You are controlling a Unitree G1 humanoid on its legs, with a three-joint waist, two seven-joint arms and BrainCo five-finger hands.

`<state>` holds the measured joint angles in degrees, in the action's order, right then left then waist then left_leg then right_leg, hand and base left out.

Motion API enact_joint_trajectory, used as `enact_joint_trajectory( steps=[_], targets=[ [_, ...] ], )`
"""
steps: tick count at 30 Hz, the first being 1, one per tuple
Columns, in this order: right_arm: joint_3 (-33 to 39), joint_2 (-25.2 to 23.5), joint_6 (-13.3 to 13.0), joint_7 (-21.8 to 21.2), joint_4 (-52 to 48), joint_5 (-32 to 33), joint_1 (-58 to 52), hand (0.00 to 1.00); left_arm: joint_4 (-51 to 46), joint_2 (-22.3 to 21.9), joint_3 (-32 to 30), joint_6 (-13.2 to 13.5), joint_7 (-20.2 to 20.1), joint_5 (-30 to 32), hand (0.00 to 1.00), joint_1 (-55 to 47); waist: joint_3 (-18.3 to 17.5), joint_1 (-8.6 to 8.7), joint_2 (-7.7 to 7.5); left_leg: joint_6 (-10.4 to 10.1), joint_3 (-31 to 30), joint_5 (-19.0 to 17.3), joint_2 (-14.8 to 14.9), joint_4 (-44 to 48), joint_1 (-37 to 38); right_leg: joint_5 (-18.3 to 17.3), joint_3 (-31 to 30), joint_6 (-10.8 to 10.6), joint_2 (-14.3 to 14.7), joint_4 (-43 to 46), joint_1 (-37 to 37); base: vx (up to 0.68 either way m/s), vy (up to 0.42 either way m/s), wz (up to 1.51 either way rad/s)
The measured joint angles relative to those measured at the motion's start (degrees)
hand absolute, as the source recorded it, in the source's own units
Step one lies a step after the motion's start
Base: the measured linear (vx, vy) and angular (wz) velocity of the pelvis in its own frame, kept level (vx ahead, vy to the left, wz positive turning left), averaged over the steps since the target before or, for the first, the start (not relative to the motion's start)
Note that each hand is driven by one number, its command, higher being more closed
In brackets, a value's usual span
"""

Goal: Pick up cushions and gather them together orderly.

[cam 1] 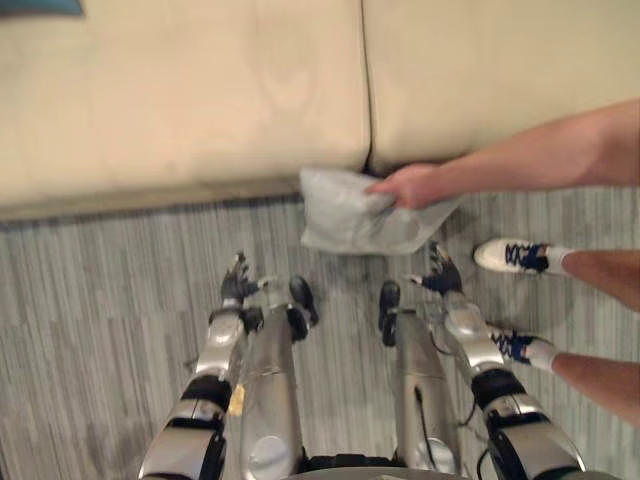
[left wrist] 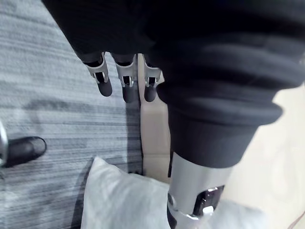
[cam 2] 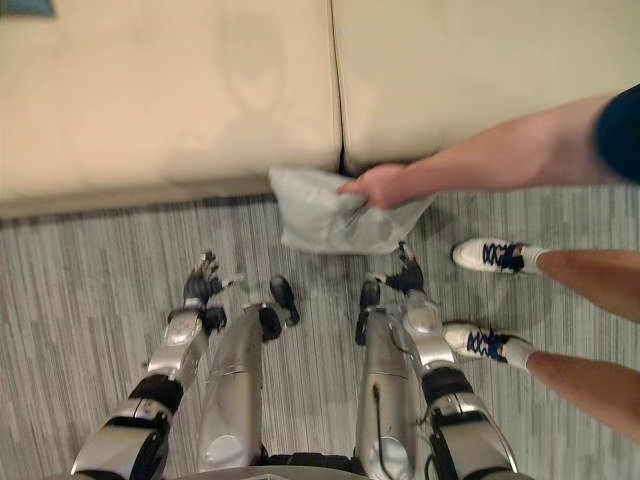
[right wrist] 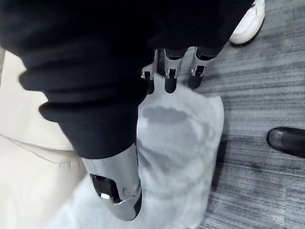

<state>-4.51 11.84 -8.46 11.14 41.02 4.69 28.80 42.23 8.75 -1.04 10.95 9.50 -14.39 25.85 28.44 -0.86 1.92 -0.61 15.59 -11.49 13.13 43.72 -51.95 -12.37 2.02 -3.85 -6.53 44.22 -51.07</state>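
Note:
A pale grey cushion lies on the carpet against the front of the beige sofa, under the gap between its two seat pads. A person's hand grips the cushion's right top edge. My left hand hangs low over the carpet, left of and nearer than the cushion, fingers straight and holding nothing. My right hand hangs just below the cushion's right corner, fingers straight above the cushion and apart from it.
The person's arm reaches in from the right across the sofa front. Their legs and white shoes stand on the striped grey carpet close beside my right arm. The carpet to the left is open.

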Motion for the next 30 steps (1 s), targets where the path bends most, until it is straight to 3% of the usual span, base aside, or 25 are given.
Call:
enact_joint_trajectory(
  steps=[5,7,15,20,21,23,26,30],
  targets=[
    [1.7,0.5,0.0,5.4,-3.1,2.1,11.7,0.0,-3.9,-2.4,-1.9,0.8,2.0,-1.5,0.0,8.4,2.9,-0.05,0.11,0.5,-1.1,-0.3,1.0,6.1,-10.8,-1.0,-0.1,0.4,0.0,6.9,-10.9,-0.05,-0.011,0.02],
    [1.7,2.4,0.0,5.5,-3.6,2.1,12.1,0.0,-4.2,-3.1,-1.8,0.8,2.3,-1.8,0.0,8.7,2.9,-0.05,0.11,0.6,-1.2,-0.4,1.3,6.8,-11.5,-1.1,-0.1,0.4,0.1,7.7,-11.6,-0.02,-0.013,-0.04],
    [0.2,-0.9,-0.3,4.9,-9.2,1.6,7.6,0.0,-10.6,-5.2,-1.7,0.8,3.1,-1.8,0.0,5.0,2.9,-0.19,0.09,0.2,-0.6,0.0,2.3,5.6,-9.2,-0.8,-0.2,1.2,0.9,6.9,-10.2,-0.03,-0.041,-0.04],
    [0.7,-2.6,-0.8,3.4,-17.2,1.6,-5.5,0.0,-14.8,-5.3,1.7,0.7,2.7,-0.9,0.0,-5.1,2.3,-0.22,-0.04,-0.1,0.6,0.1,2.0,0.3,3.6,-0.6,0.2,1.4,1.3,0.8,2.8,0.08,-0.046,-0.04],
    [0.7,-3.0,-1.6,2.4,-18.7,1.6,-11.1,0.0,-15.2,-5.2,2.2,0.8,1.8,-0.7,0.0,-9.5,-0.2,-0.21,-0.3,-0.2,1.3,0.1,1.7,-2.0,7.6,-0.5,0.1,1.3,1.3,-1.7,6.7,0.12,-0.026,-0.05],
    [0.9,-3.2,-1.8,2.0,-20.1,1.6,-15.7,0.0,-15.2,-5.0,2.8,0.8,1.6,-0.6,0.0,-12.8,-2.7,-0.22,-0.38,-0.4,1.7,0.1,1.5,-3.6,10.3,-0.5,0.2,1.3,1.3,-3.5,9.4,0.15,-0.016,-0.01],
    [2.5,-3.7,-2.3,-0.6,-21.0,1.6,-26.3,0.0,-15.1,-4.2,3.2,0.8,-0.7,0.7,0.0,-20.8,-6.4,-0.1,-0.91,-1.4,2.4,0.6,0.2,-9.6,20.5,-0.3,0.6,1.0,1.2,-9.2,19.5,0.15,-0.008,0.02],
    [3.0,-3.5,-2.4,-4.0,-17.2,1.6,-35.9,0.0,-11.3,-1.1,3.1,0.7,-3.3,2.2,0.0,-28.6,-11.9,0.34,-2.12,-3.3,3.0,1.9,-1.5,-17.0,30.2,0.0,1.0,0.8,1.0,-15.5,28.9,0.19,-0.027,0.02]
  ],
)
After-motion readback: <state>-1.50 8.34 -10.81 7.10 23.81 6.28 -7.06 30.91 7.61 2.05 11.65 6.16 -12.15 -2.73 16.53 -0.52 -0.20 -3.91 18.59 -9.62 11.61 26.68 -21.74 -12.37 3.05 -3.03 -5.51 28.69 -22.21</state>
